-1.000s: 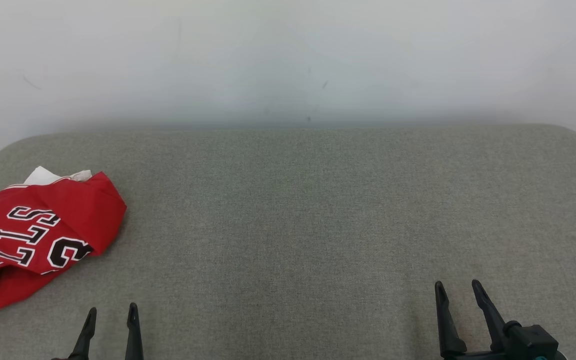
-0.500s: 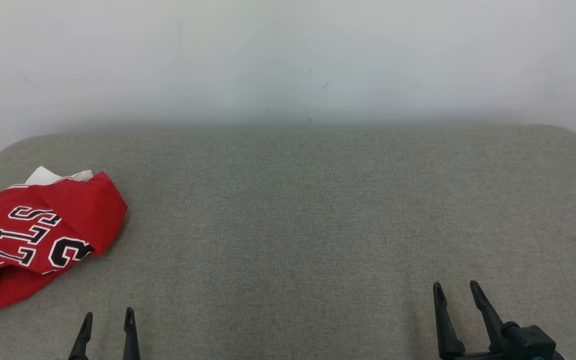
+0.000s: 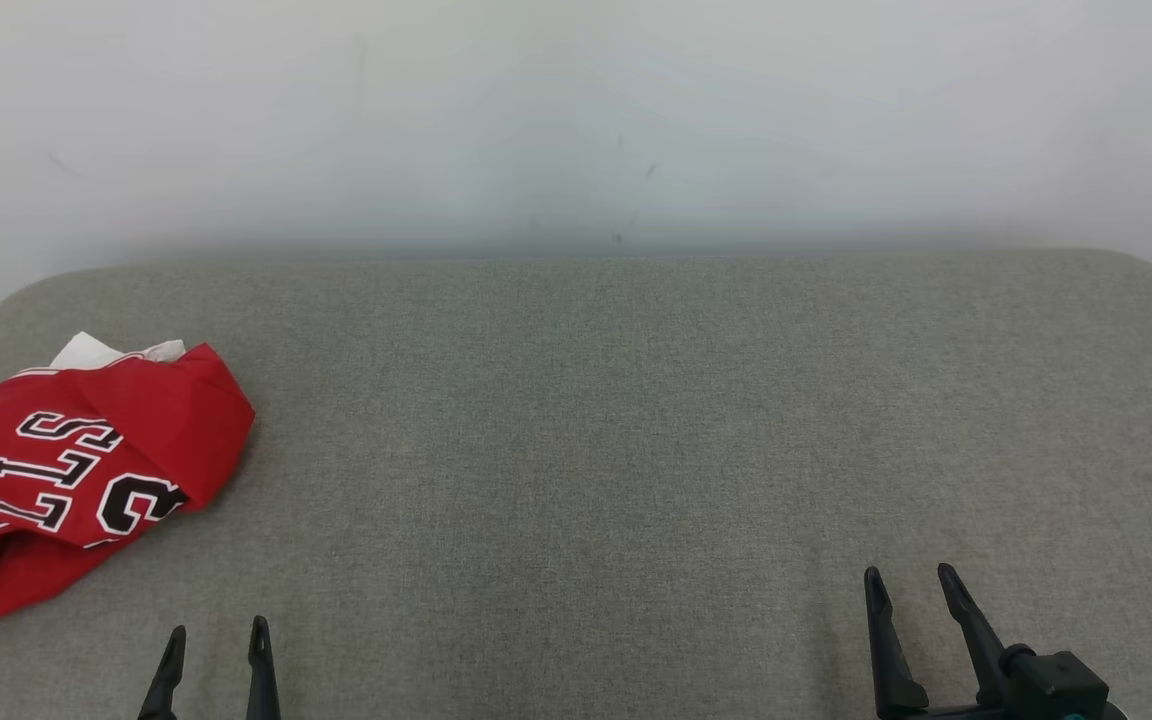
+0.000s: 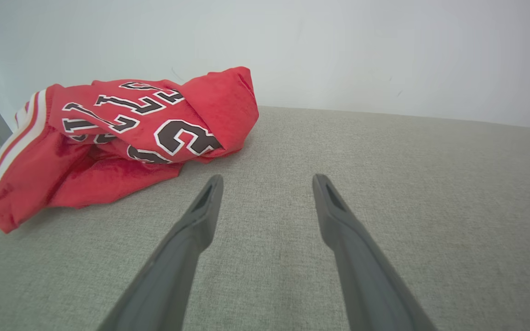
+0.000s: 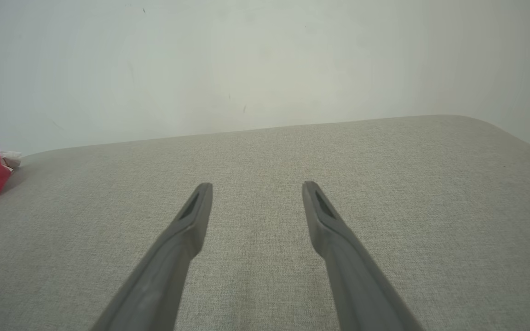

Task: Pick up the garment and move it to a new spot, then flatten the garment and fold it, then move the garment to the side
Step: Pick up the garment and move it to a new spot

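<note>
- A pale wall (image 3: 576, 120) stands behind a grey fabric-covered bench (image 3: 616, 420) with rounded far corners
- The left claw (image 3: 217, 628) is at the near edge, fingers spread wide, pinching nothing
- The right claw (image 3: 908, 571) is also spread and empty, well apart from the cloth
- The red garment (image 3: 76, 480) lies crumpled at the bench's left end, near the left claw at about 11 o'clock from it
- In the head view its long axis runs roughly from 7 to 1 o'clock
- As I judge it, the left arm is the nearer one for the first pick, reaching forward and to the left
</note>
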